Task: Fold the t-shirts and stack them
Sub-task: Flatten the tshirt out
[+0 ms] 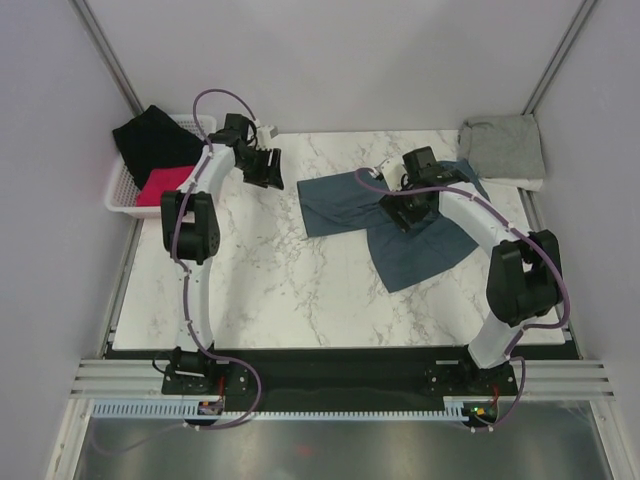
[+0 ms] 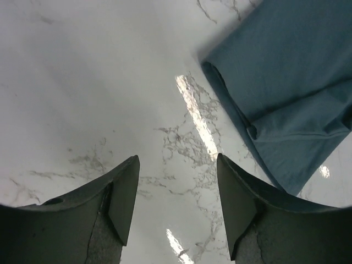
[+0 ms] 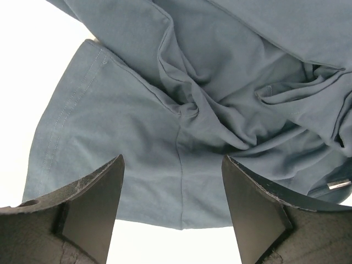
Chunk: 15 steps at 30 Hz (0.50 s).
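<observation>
Here, over a marble table, the right gripper hangs just above the dark slate-blue t-shirt, its fingers spread wide with nothing between them. The shirt lies crumpled right of centre on the table, with part of it doubled over. In the right wrist view a sleeve with a stitched hem spreads flat to the left, and a knot of creases sits directly ahead of the fingertips.

The folding step appears to be in hand and barely under way. The blue shirt is neither flat nor squared, and the light heather grey t-shirt lies right beside it, neatly folded at the far right corner, so stacking looks a long way off.

The left gripper, part open and empty, hovers over bare marble. The blue shirt's edge lies up and to its right, near but not beneath it.

The next move likely calls for the right fingers to drop onto an edge or corner of the cloth and close on it. The left arm would then reach across for a matching edge so the shirt can be drawn flat. A white basket holding black and pink cloth stands at the far left.
</observation>
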Tool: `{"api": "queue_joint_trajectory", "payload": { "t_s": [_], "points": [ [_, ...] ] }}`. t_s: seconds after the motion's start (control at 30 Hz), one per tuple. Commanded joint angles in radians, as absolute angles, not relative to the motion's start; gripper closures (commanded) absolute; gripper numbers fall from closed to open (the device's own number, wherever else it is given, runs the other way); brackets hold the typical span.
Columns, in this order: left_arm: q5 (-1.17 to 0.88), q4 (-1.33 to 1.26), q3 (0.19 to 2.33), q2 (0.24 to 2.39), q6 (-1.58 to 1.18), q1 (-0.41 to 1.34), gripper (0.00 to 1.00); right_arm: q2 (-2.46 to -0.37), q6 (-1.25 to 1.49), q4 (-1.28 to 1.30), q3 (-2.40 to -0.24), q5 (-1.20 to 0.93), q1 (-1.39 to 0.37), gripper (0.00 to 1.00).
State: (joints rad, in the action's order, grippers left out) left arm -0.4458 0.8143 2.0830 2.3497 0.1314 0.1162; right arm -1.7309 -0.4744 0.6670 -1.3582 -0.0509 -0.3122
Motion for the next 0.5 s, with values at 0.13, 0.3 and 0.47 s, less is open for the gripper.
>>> {"api": "queue_joint_trajectory", "payload": {
  "t_s": [0.13,0.3,0.47],
  "points": [
    [-0.474,0.808,2.282,2.493,0.193,0.143,0.34,-1.657,-0.471,0.649,-1.319,-0.006,-0.313,0.21],
    [-0.505,0.799,2.307,2.528,0.187,0.158,0.33,-1.648,-0.471,0.649,-1.304,-0.006,-0.311,0.21],
    [-0.502,0.819,2.289,2.505,0.175,0.192,0.35,-1.651,-0.471,0.649,-1.301,0.02,-0.299,0.21]
  ]
}}
